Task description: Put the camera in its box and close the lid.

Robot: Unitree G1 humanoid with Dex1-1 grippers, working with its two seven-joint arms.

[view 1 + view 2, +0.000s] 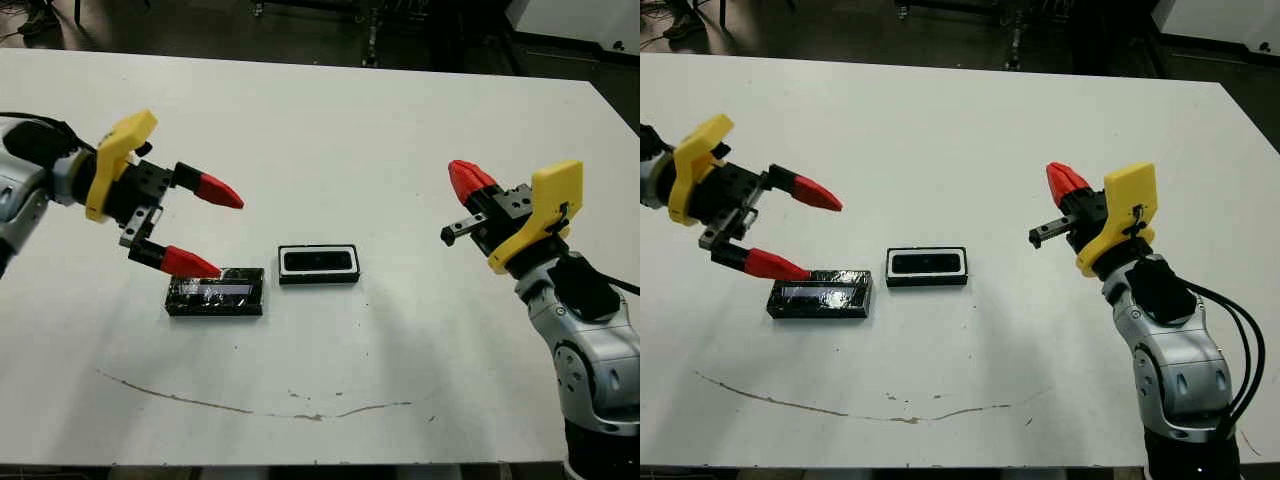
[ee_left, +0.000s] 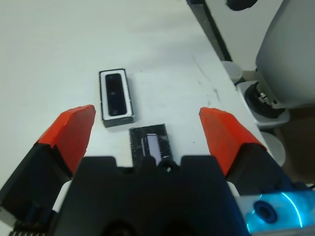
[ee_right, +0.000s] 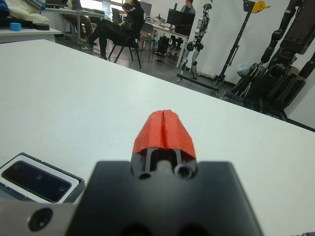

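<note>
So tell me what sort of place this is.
Probably a robotics lab: humanoid robots on stands line the back, people sit at desks with monitors, and a white table serves as workbench.

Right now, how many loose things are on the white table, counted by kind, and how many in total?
Box, with white lining: 1
Camera, black, lying inside the box: 1
Lid, glossy black, flat on the table beside the box: 1
Total: 3

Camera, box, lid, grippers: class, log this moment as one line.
camera: in box | lid: off, on table beside box | left gripper: open, over lid | right gripper: shut, empty
</note>
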